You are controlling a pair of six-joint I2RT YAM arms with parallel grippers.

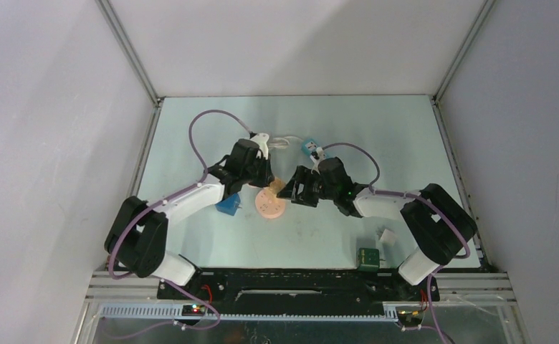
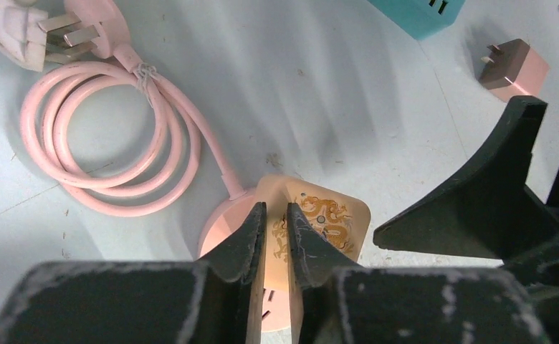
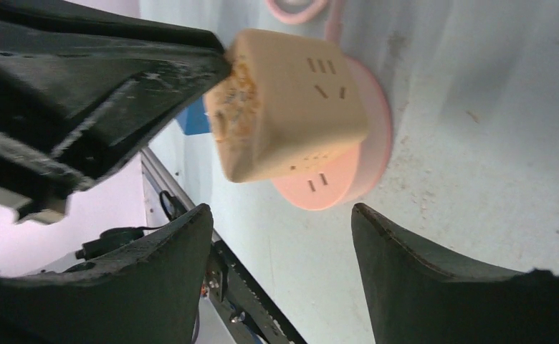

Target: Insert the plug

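The left gripper [image 2: 276, 215] is pressing its shut fingers against the cream cube-shaped plastic plug [image 2: 327, 218] with the gold dragon print, touching it from outside without gripping it, and is holding it right on the round pink plastic socket [image 2: 218, 231] near the middle of the table. In the right wrist view the plug [image 3: 291, 115] is looking tilted against the socket [image 3: 373, 136], touching the disc at one side and lifting at the other (prongs hidden, so I cannot tell whether they are in the slots). The right gripper [image 3: 280, 215] is hanging with its jaws wide apart, gripping nothing, just beside the socket. The relation that matters: the plug is sitting tilted over one side of the socket, the insertion axis is running at an angle to the disc, and the left arm is the one on it. My guess is the plug is needing levelling before any push, or it is risking a jam on one edge. The looped pink rubber cable [image 2: 104, 143] is lying behind the socket, apart from both grippers.
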